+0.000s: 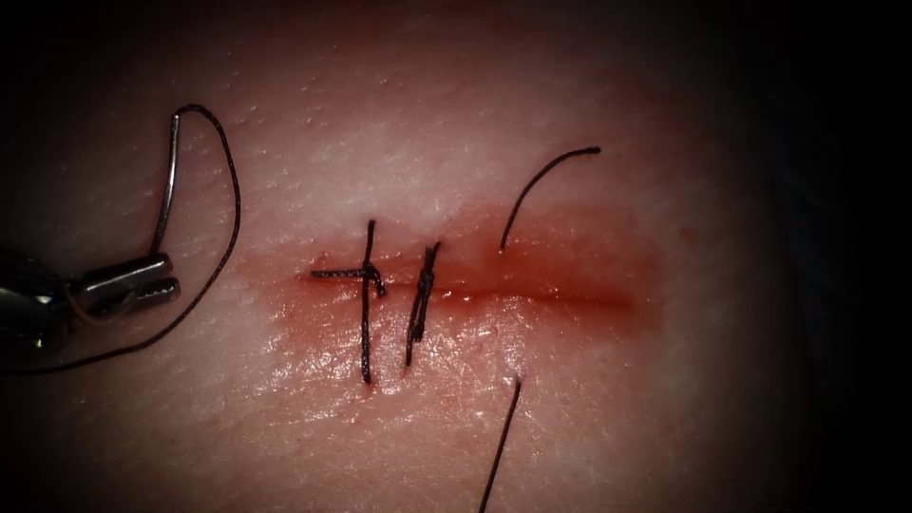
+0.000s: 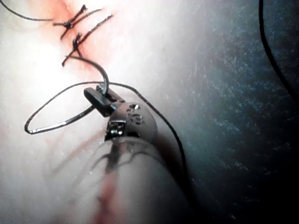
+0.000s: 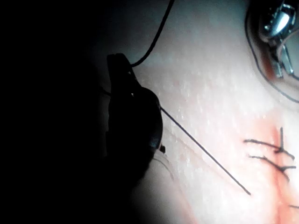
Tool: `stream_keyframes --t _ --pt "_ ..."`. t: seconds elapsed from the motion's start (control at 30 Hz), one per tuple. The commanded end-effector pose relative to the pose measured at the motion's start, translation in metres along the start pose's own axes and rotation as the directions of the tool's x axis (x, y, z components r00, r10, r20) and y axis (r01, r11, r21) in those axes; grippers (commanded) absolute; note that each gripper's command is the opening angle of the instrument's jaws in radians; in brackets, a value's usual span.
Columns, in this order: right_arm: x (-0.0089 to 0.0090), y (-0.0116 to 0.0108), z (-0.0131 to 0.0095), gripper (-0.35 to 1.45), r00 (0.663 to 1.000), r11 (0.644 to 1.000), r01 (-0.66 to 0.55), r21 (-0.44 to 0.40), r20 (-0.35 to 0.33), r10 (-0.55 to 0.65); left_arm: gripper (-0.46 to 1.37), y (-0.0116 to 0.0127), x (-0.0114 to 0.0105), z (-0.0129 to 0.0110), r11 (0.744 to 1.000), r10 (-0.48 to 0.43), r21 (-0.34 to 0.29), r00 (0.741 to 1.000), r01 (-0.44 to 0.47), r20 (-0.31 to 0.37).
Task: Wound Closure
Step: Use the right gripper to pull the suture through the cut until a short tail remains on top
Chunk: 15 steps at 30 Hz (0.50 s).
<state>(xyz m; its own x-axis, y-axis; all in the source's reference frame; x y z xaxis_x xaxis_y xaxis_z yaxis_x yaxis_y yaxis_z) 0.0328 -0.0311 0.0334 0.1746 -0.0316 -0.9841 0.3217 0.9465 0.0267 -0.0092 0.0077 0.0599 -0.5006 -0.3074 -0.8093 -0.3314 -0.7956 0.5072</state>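
My left tool [image 1: 152, 280] lies on the tissue [image 1: 399, 114] left of the cut [image 1: 570, 296], jaws shut on the curved needle [image 1: 168, 185] partway along its curve. The needle is out of the tissue; its tail end points up, and the thread [image 1: 228, 228] loops from it down toward the left. In the left wrist view the same jaws [image 2: 96, 98] grip the needle [image 2: 60, 122]. Thread crosses the cut further right, with a short free end [image 1: 541, 180] above it and a straight strand [image 1: 502, 437] below. My right tool [image 3: 119, 63] is a dark shape, shut on the thread [image 3: 152, 39].
Two tied stitches [image 1: 366, 285] [image 1: 421, 290] cross the left part of the cut. Red fluid [image 1: 313, 332] wets the tissue around it. A taut thread strand [image 3: 205, 151] runs from beside the right tool into the tissue. The left tool [image 3: 278, 28] appears in the right wrist view.
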Motion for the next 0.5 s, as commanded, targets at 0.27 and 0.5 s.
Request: stream_keyframes --t 0.27,0.5 --pt "0.0006 -0.0008 0.0005 -0.35 1.000 1.000 0.001 -0.001 -0.007 -0.001 -0.35 0.0000 0.0000 0.0000 1.000 0.000 -0.006 1.000 0.000 0.000" --pt "0.0006 -0.0008 0.0005 -0.35 1.000 1.000 0.001 -0.002 -0.007 -0.001 -0.35 0.0000 0.0000 0.0000 1.000 0.000 -0.006 1.000 0.000 0.000"
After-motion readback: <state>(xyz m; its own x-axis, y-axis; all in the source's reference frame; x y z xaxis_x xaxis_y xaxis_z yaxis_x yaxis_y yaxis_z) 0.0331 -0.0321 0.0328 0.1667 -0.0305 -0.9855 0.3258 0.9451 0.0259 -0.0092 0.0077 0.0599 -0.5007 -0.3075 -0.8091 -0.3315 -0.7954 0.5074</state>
